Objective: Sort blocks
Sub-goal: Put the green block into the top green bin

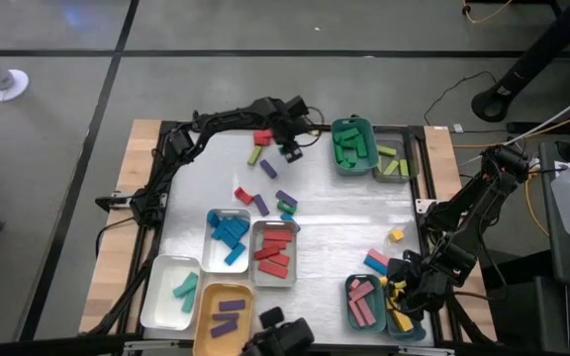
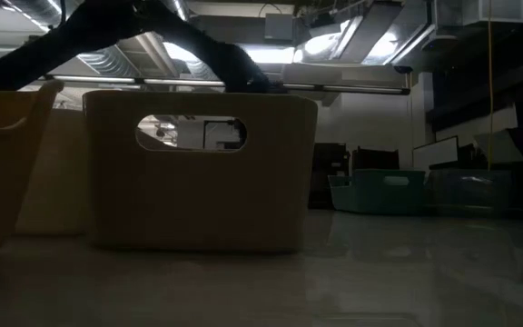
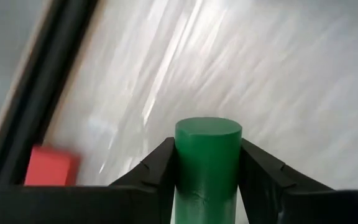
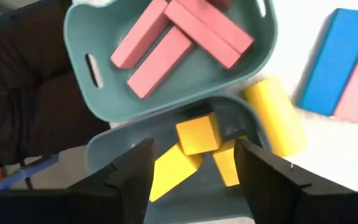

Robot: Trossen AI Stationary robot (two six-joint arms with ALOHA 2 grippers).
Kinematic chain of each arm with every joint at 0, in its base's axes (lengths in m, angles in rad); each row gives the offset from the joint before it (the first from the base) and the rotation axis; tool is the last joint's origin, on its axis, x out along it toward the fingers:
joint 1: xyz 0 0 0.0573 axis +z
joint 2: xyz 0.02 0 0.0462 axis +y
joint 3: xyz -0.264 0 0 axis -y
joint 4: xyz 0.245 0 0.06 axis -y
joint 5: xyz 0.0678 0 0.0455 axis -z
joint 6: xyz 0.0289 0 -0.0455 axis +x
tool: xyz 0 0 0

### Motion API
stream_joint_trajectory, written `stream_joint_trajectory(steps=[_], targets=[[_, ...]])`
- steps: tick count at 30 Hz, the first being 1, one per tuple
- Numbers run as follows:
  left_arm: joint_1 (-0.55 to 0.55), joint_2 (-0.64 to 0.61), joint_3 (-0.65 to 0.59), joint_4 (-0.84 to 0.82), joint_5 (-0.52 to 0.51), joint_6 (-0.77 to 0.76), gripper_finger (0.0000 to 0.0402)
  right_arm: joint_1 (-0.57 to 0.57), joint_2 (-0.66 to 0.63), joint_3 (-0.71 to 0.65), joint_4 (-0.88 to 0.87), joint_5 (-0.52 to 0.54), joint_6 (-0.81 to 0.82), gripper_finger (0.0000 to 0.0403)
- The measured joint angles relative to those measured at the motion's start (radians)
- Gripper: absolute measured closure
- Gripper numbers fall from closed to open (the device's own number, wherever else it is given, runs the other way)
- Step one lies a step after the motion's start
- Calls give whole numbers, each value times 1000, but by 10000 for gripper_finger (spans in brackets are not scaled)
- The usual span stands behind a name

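Gripping a smooth green cylinder (image 3: 207, 163), the left gripper (image 3: 207, 180) hovers near a red block (image 3: 50, 167); the right gripper (image 4: 194, 165) gapes above yellow blocks (image 4: 197, 134).

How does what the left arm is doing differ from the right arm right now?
The left gripper is shut on a green block above the table's far side; the right gripper holds nothing, jaws open. The left hangs over bare table; the right hangs over the tray of yellow blocks. Both point downward.
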Motion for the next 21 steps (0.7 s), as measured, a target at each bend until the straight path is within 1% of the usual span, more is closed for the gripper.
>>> stream_joint_trajectory(steps=[4, 7, 9, 12, 15, 18, 21], targets=[[-25, -1, 77, 63, 101, -42, 279, 0, 0, 0, -16, 33, -49, 185], [-59, -1, 92, 239, 163, -120, 280, 0, 0, 0, -37, 75, -97, 185], [-87, 0, 92, 384, 178, -172, 278, 0, 0, 0, -49, 109, -130, 185], [-128, 20, 91, 597, 177, -177, 276, 0, 0, 0, -76, 165, -151, 185], [-161, 54, 90, 761, 158, -173, 274, 0, 0, 0, -112, 195, -149, 185], [-183, 81, 89, 873, 91, -102, 269, 0, 0, 0, -128, 200, -149, 185], [-197, 98, 89, 914, 24, -64, 255, 0, 0, 0, -135, 200, -149, 185]])
